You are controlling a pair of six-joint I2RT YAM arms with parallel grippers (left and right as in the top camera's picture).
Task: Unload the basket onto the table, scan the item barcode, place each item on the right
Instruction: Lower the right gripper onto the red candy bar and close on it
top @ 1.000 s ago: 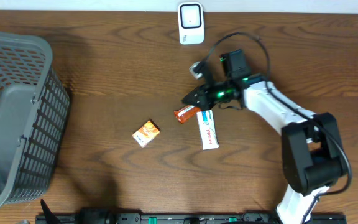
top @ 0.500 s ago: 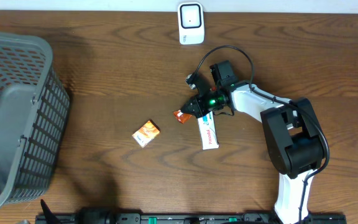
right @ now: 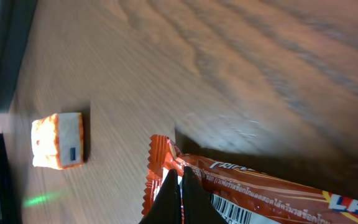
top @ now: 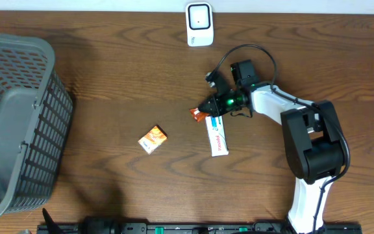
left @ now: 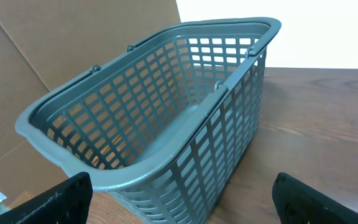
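Wood tabletop [top: 109, 84]; right gripper [top: 206, 112] pinched shut on orange wrapper [top: 197, 116] at crimped end. Thin hold: could slip or twist, barcode [right: 227, 210] missing white scanner [top: 199, 25] off to gripper's side.

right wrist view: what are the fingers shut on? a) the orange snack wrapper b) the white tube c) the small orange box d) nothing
A: the right fingers are pinched on the crimped end of the orange wrapper, while the small orange box and the white tube lie free of them.
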